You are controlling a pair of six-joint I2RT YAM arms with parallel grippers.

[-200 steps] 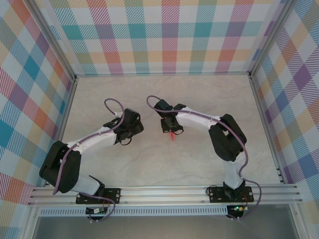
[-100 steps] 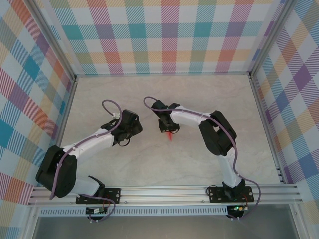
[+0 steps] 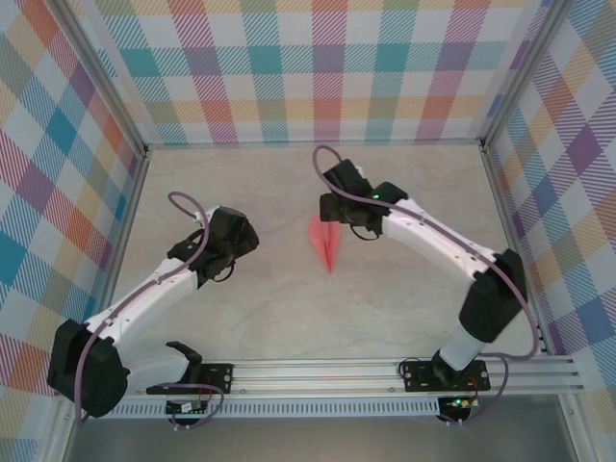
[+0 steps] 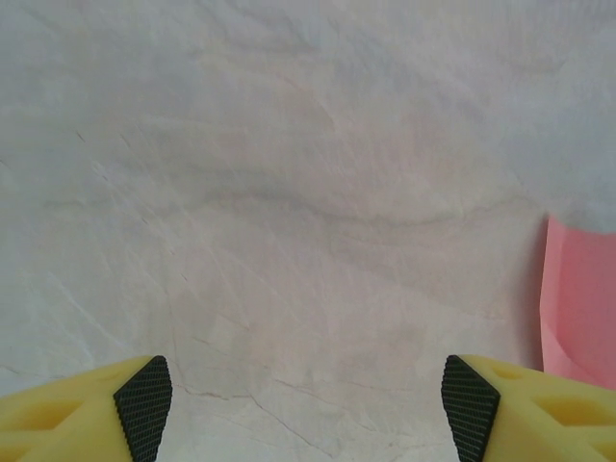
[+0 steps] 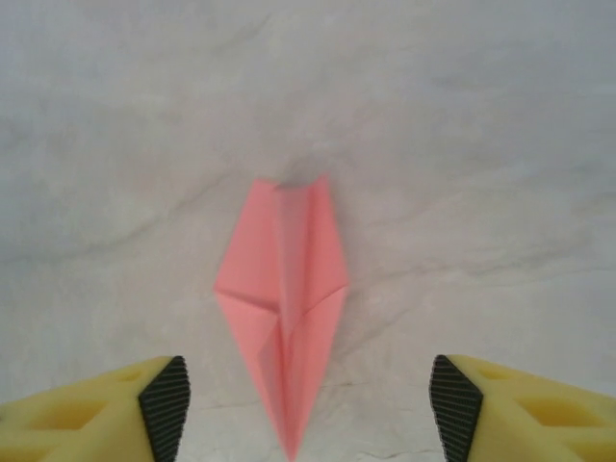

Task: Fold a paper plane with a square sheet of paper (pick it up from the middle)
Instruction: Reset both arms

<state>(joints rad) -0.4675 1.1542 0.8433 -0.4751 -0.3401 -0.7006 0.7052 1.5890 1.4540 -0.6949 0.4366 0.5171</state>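
The paper plane point(image 3: 325, 243) is a slim salmon-pink dart with a centre crease. It lies flat on the pale table, its point toward the near edge. My right gripper point(image 3: 339, 214) hovers just behind it, open. In the right wrist view the paper plane point(image 5: 284, 298) lies on the table below the open right gripper point(image 5: 308, 404), touching neither black pad point(image 5: 166, 404). My left gripper point(image 3: 219, 252) stands open to the left of the plane, with bare table under it. In the left wrist view the left gripper point(image 4: 308, 409) holds nothing, and a corner of the paper plane point(image 4: 577, 298) shows at the right edge.
Checked walls and metal posts point(image 3: 133, 207) close off the left, back and right of the table point(image 3: 414, 173). An aluminium rail point(image 3: 318, 371) at the near edge carries both arm bases.
My right gripper has opened, let go of the paper plane and drawn back toward the far right. The plane now lies flat on the table. My left arm has swung a little left.
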